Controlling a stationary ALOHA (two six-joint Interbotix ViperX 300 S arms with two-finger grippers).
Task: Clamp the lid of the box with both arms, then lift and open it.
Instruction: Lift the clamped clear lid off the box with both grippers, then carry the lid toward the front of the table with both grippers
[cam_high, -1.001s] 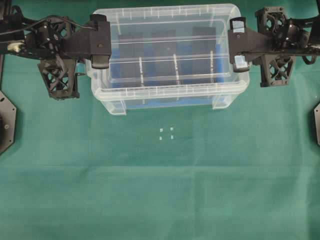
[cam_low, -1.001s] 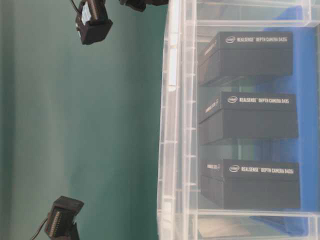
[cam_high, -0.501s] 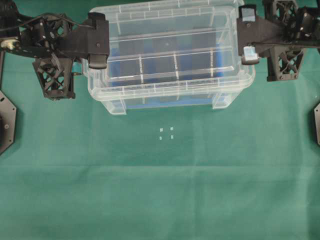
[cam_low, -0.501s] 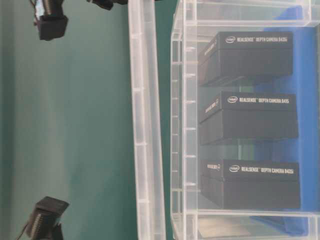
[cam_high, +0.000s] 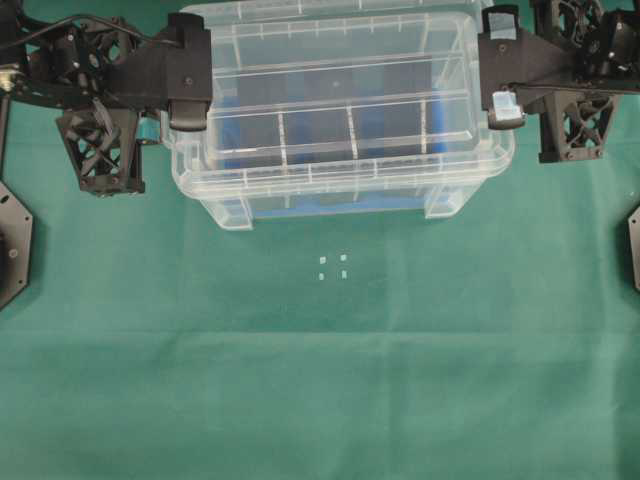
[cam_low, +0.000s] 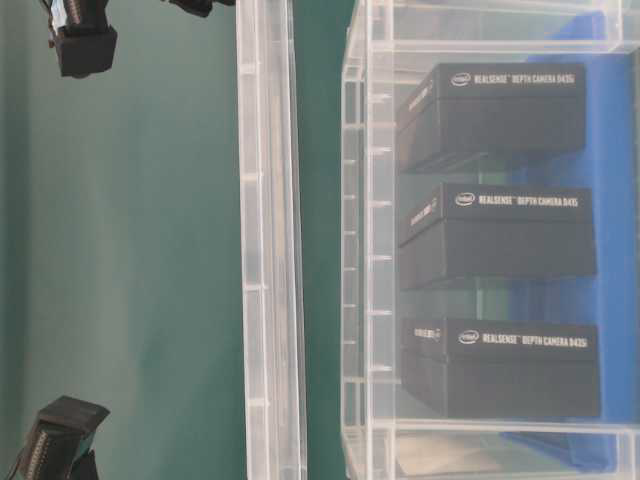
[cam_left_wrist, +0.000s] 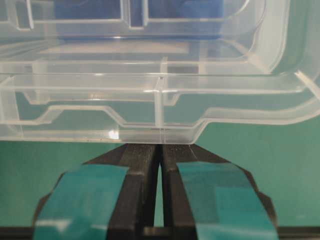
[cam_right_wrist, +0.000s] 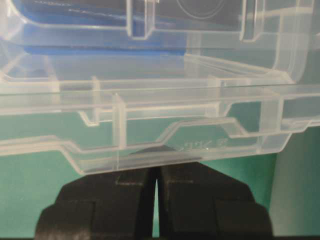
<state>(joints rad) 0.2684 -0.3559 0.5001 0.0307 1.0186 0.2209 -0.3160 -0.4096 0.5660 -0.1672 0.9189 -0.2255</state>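
Held lid (cam_high: 340, 100) clear above box (cam_high: 330, 195), left gripper (cam_left_wrist: 159, 150) and right gripper (cam_right_wrist: 156, 172) pinched tight on end tabs; could slip if unevenly raised.

Teal-taped left hand (cam_left_wrist: 160, 150) pinches the clear lid (cam_left_wrist: 150, 100) edge.

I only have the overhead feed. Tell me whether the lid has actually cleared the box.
Observer: Yes. In the table-level view the lid is apart from the box, with green backdrop showing between them.
Operator: Confirm the left grip.
Observer: The left wrist view shows the left gripper with its teal-taped fingers nearly together, pinching the lid's edge tab.
Operator: Now the right.
Observer: The right gripper is the same: black fingers nearly together on the lid's edge tab.
Operator: Report the contents.
Observer: Three black boxes printed RealSense Depth Camera, two D435i and one D415.
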